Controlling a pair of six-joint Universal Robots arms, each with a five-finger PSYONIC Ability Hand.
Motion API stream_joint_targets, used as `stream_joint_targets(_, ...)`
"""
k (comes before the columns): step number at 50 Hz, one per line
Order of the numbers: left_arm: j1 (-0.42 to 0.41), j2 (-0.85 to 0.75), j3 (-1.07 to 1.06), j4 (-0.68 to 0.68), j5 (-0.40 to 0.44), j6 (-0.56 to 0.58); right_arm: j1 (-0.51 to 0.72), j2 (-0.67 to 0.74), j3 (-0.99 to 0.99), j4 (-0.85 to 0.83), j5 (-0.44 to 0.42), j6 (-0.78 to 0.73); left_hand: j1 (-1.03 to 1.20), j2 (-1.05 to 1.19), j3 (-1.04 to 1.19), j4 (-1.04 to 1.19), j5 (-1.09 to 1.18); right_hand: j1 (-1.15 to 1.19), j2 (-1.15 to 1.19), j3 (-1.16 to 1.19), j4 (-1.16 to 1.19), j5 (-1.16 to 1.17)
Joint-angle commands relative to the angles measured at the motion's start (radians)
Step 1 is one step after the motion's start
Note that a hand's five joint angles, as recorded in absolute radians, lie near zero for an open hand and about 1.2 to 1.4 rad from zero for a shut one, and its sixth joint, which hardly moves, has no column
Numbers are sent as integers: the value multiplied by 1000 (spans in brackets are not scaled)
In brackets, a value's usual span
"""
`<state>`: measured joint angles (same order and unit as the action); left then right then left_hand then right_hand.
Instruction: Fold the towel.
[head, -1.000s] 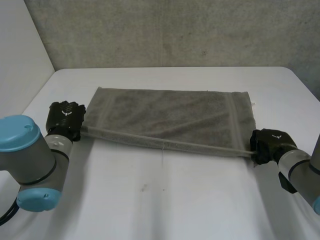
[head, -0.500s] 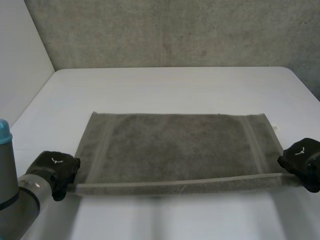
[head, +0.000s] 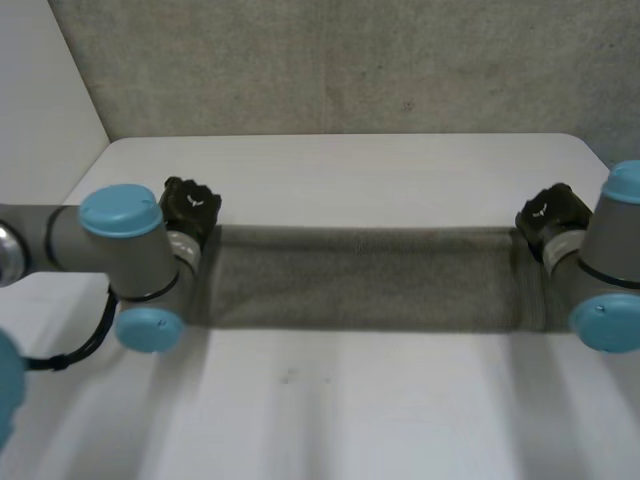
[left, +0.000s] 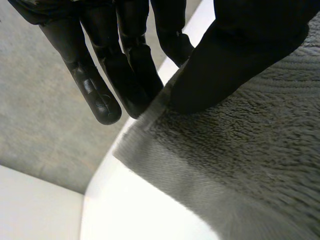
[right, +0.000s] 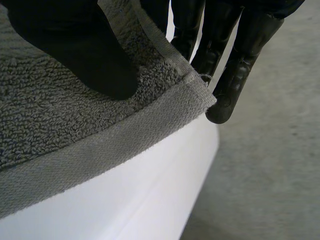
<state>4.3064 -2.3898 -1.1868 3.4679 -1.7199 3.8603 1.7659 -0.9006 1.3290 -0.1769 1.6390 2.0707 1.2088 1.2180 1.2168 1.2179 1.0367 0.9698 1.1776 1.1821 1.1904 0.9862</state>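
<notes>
**Towel held at two corners, stretched across the table**

The white table (head: 350, 410) stands against a grey wall (head: 350, 60). The grey towel (head: 365, 280) runs as one long band across the middle of the table, from one hand to the other. Whether its lower edge touches the table surface, I cannot tell.

The left arm (head: 120, 250) comes in from the left side and the right arm (head: 612, 265) from the right side. Each one ends at one short end of the towel.

The left hand (head: 190, 205) is at the far left corner of the towel. In the left wrist view its thumb (left: 240, 55) presses down on the top of the cloth, and its straight fingers (left: 95, 85) are under the corner, so the cloth is pinched between them.

The right hand (head: 548, 210) is at the far right corner. In the right wrist view it has the same grip: the thumb is on the top of the towel near the hem, the straight fingers are below the corner, and the cloth is clamped between them. The corner tip sticks out just beside the fingertips.
</notes>
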Motion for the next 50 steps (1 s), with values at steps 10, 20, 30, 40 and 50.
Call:
stream_joint_targets(10, -8, -203, 257, 14, 16, -7, 4, 184, -166, -243, -25, 23, -964, -974, -972, -973, -967, -795, -1003, -1008, -1016, -986)
stream_joint_targets(20, -27, -55, 144, 45, 34, -10, -6, -4, -97, -243, -106, 351, -1034, -1043, -1042, -1043, -1037, -795, -1003, -1008, -1016, -986)
stream_joint_targets(30, -24, 283, -215, 46, 34, -54, -23, -244, 38, -13, -177, 497, -1034, -1043, -1042, -1043, -1037, -795, -1003, -1008, -1016, -986)
stream_joint_targets(40, -14, 484, -516, 66, 42, -304, -126, -294, 125, 399, -241, 557, -1034, -1043, -1042, -1043, -1037, -528, -736, -740, -749, -719)
stream_joint_targets(50, 12, 546, -642, 68, 51, -538, -258, -296, 297, 300, -343, 557, -1034, -1043, -1042, -1043, -1037, -509, -717, -721, -730, -700)
